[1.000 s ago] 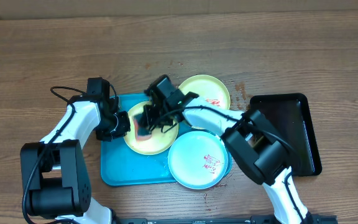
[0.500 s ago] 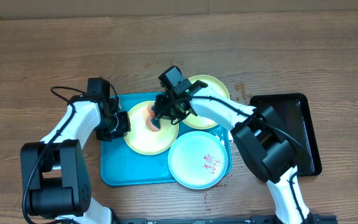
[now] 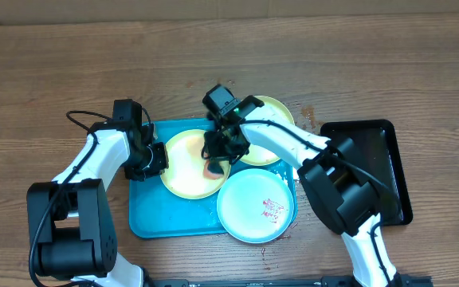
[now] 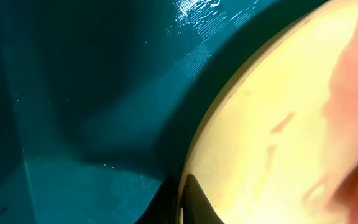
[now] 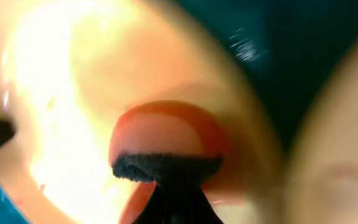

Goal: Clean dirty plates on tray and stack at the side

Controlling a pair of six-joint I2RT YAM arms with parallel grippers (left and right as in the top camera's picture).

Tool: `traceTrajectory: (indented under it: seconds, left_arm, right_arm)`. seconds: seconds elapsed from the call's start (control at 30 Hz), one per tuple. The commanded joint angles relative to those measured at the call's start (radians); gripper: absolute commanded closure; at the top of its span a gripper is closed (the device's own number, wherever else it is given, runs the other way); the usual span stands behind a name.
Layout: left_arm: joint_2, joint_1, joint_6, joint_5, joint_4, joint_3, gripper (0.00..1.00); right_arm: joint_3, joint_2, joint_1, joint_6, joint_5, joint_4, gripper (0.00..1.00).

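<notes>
A pale yellow-green plate [image 3: 183, 171] lies on the turquoise tray [image 3: 150, 219]. My left gripper [image 3: 157, 159] is shut on the plate's left rim; the left wrist view shows the jaws [image 4: 183, 200] pinching the rim of the plate [image 4: 278, 137] over the tray [image 4: 73, 93]. My right gripper [image 3: 217, 155] is shut on a red sponge with a dark scrub face [image 3: 213, 169], pressed on the plate's right side. In the right wrist view the gripper [image 5: 169, 202] holds the sponge [image 5: 163, 140] against the plate [image 5: 61, 81]. A second yellow-green plate [image 3: 271, 121] and a light-blue plate [image 3: 253, 203] with red smears lie to the right.
A smaller black tray [image 3: 377, 171] lies on the wooden table at the right. Red sauce spots mark the wood near the back plate [image 3: 307, 115]. The light-blue plate overhangs the turquoise tray's front right corner.
My right gripper has swept the sponge across the yellow-green plate from its middle to its right side. The left gripper has kept hold of the rim.
</notes>
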Motion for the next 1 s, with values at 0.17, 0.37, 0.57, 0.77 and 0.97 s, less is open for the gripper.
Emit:
traceTrajectory:
  seconds: [0.17, 0.37, 0.57, 0.77, 0.97]
  left_arm:
    - [0.009, -0.007, 0.008, -0.012, -0.004, 0.008, 0.96]
    - [0.009, -0.007, 0.008, -0.012, -0.004, 0.008, 0.96]
    - [0.009, -0.007, 0.008, -0.012, -0.007, 0.008, 0.96]
    - [0.009, -0.007, 0.008, -0.012, -0.011, 0.008, 0.96]
    - [0.009, -0.007, 0.008, -0.013, -0.012, 0.008, 0.96]
  right_arm:
    - [-0.026, 0.04, 0.179, -0.011, -0.178, 0.088, 0.96]
    - [-0.026, 0.04, 0.179, 0.048, -0.183, 0.168, 0.96]
    - [-0.026, 0.04, 0.123, 0.146, -0.165, 0.316, 0.96]
    - [-0.026, 0.04, 0.061, 0.245, -0.108, 0.403, 0.96]
    - [-0.026, 0.041, 0.016, 0.277, 0.016, 0.359, 0.96]
